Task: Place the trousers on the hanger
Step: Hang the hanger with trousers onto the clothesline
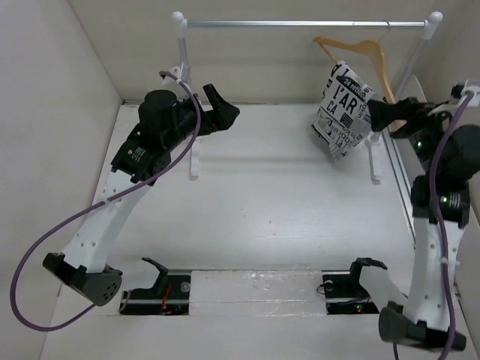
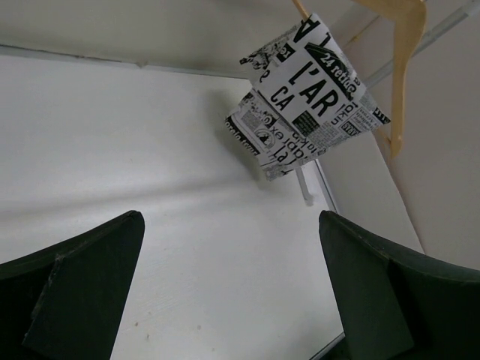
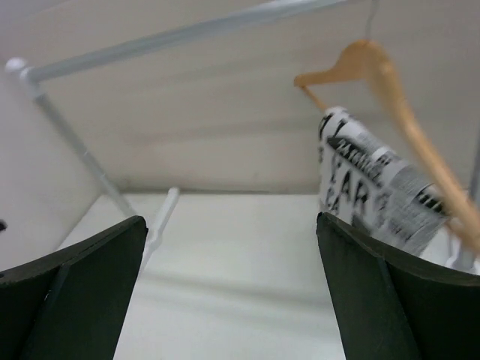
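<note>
The trousers point(image 1: 343, 109), white with black newsprint, hang folded over the bar of the tan wooden hanger point(image 1: 361, 51), whose hook sits on the rail at the back right. In the left wrist view the trousers point(image 2: 307, 112) dangle from the hanger point(image 2: 403, 45) far ahead. My right gripper point(image 1: 374, 115) is open just right of the cloth, apart from it. Its wrist view has the trousers point(image 3: 371, 187) and hanger point(image 3: 390, 82) beside the right finger, with nothing between the open jaws point(image 3: 230, 221). My left gripper point(image 1: 223, 105) hovers open and empty at the back left point(image 2: 231, 225).
A silver rail point(image 1: 300, 24) on white posts point(image 1: 182, 52) spans the back, with white feet point(image 1: 195, 161) resting on the table. Enclosure walls rise on the left, back and right. Two black arm cradles point(image 1: 161, 281) point(image 1: 360, 277) sit at the near edge.
</note>
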Motion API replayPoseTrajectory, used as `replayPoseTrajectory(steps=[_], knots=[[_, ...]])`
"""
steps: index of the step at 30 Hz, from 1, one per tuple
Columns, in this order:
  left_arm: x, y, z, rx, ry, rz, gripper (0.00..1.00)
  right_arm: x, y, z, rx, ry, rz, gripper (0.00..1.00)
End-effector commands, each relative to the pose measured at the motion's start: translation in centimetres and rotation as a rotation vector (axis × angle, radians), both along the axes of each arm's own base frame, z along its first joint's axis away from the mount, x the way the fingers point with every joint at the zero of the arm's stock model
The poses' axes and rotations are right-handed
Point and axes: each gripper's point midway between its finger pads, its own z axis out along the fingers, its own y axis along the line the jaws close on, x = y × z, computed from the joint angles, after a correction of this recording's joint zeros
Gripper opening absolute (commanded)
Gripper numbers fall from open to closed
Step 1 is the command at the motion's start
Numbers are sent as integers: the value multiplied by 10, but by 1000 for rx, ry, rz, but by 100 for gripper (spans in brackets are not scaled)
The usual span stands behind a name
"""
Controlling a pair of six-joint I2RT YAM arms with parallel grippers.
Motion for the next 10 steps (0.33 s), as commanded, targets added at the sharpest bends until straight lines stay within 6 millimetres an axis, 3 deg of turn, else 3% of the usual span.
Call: replayPoseTrajectory(steps=[1, 3, 4, 6, 8, 10], knots=[[-15, 20, -8, 32, 8, 54, 99, -10, 14, -72, -6, 156, 9, 100], [-17, 26, -25, 57, 42, 81, 99, -33, 32, -81, -3, 144, 54, 100], [-18, 27, -30, 67, 52, 81, 99, -39, 36, -101, 4, 191, 64, 100], [-19, 22, -45, 70, 76, 55, 99, -56, 46, -108, 2, 187, 91, 100], [-21, 16, -60, 63, 106, 27, 99, -60, 50, -124, -7, 226, 106, 100], [-18, 12, -60, 55, 104, 16, 99, -60, 51, -125, -32, 229, 106, 100]])
